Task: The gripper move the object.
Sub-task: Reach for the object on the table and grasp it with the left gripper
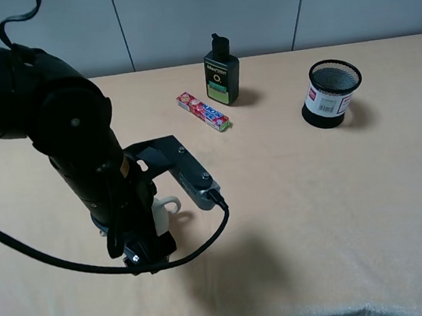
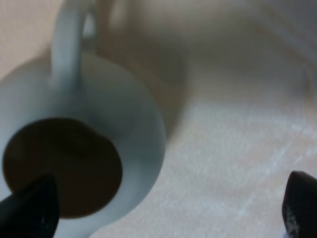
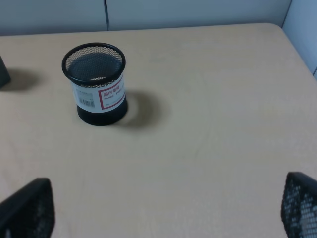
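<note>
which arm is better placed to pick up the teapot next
Left. The left gripper is open right at the teapot, one finger over its mouth. The right gripper, also open, faces the black mesh cup, with no teapot in its view.

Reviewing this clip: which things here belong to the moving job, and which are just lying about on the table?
Job: left gripper, open; cream-white teapot beneath it.
Lying about: dark green bottle; red packet; black mesh cup.
</note>
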`<move>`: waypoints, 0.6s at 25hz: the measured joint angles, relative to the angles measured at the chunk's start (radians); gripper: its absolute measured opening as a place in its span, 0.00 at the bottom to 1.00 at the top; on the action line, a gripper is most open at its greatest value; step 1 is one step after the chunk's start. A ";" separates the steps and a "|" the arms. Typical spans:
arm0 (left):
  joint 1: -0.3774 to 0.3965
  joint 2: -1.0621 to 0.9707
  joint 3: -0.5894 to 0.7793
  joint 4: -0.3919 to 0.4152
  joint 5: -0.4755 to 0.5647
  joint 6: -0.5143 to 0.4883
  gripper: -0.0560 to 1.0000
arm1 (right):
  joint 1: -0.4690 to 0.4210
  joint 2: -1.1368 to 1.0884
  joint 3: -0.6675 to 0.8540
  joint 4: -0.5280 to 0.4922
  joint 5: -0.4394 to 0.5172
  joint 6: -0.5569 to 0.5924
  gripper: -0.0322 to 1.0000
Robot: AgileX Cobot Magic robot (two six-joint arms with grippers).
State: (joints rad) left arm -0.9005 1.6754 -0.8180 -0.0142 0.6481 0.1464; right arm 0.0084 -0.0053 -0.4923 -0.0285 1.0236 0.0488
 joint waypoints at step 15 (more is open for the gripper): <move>0.000 0.001 0.092 -0.003 -0.163 -0.002 0.91 | 0.000 0.000 0.000 0.000 -0.001 0.000 0.70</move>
State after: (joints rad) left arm -0.9005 1.6766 -0.7258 -0.0171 0.4847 0.1443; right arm 0.0084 -0.0053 -0.4923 -0.0285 1.0223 0.0488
